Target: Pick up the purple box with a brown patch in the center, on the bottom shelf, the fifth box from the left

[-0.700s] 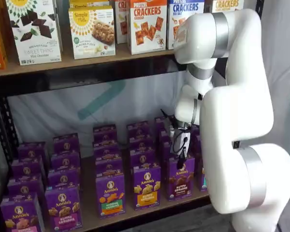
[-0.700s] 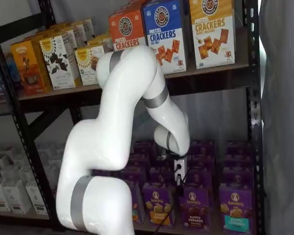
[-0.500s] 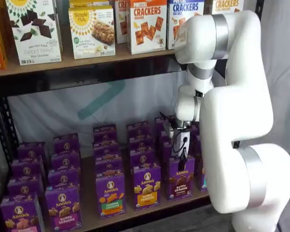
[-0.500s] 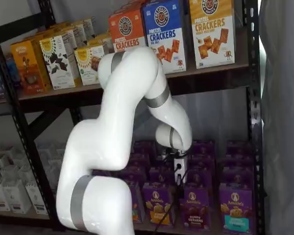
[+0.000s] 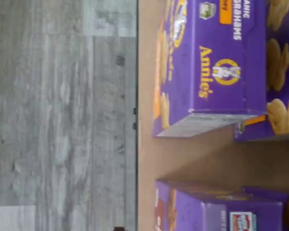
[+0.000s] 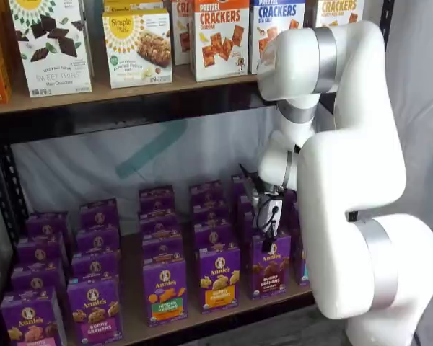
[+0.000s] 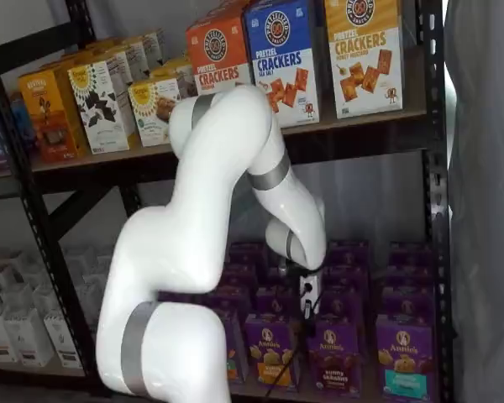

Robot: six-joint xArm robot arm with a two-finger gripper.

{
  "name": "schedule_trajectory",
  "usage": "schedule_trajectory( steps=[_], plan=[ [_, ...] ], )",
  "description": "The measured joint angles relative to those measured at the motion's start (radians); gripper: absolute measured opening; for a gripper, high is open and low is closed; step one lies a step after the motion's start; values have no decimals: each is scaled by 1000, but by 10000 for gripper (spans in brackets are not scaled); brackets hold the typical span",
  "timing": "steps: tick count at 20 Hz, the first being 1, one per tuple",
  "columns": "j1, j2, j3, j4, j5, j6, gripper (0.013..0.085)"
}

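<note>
The purple box [image 6: 269, 265] with the brown band stands at the front of its row on the bottom shelf [image 6: 133, 290], and it is seen in both shelf views [image 7: 333, 357]. My gripper [image 6: 265, 231] hangs just above and slightly behind its top, also seen in the other shelf view [image 7: 307, 313]. The jaws stand wide with nothing in them. In the wrist view a purple carton [image 5: 216, 211] with a dark brown cookie on it lies beside an orange-banded Annie's box [image 5: 216, 72] on the wooden board [image 5: 147, 144].
Rows of purple Annie's cartons fill the shelf; a yellow-banded one [image 6: 218, 277] is the left neighbour and a teal-banded one [image 7: 401, 365] stands to the right. Cracker cartons [image 6: 220, 36] line the upper board. The white arm [image 6: 353, 180] fills the right side. Grey floor [image 5: 62, 120] lies past the rail.
The arm's upper joints have swung slightly to the left. The gripper has sunk a touch and stays over the same front box, with its jaws unchanged.
</note>
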Motion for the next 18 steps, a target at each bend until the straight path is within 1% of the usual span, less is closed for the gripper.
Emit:
schedule_trajectory(
  steps=[1,2,5,7,9,10,11,12,18],
  plan=[
    [-2,9,-10,3,-7,-5,850],
    [-6,18,-20,-12,-14,5,850],
    [-15,48,-46,-82,-33,58,850],
    [-19,67,-62,-113,-45,82,850],
    [-22,85,-74,-159,-55,121,850],
    [-24,94,-81,-189,-58,146,850],
    [-27,107,-91,-233,-60,183,850],
    [-28,117,-98,-258,-61,205,850],
    [-30,157,-140,-363,-34,300,850]
  ],
)
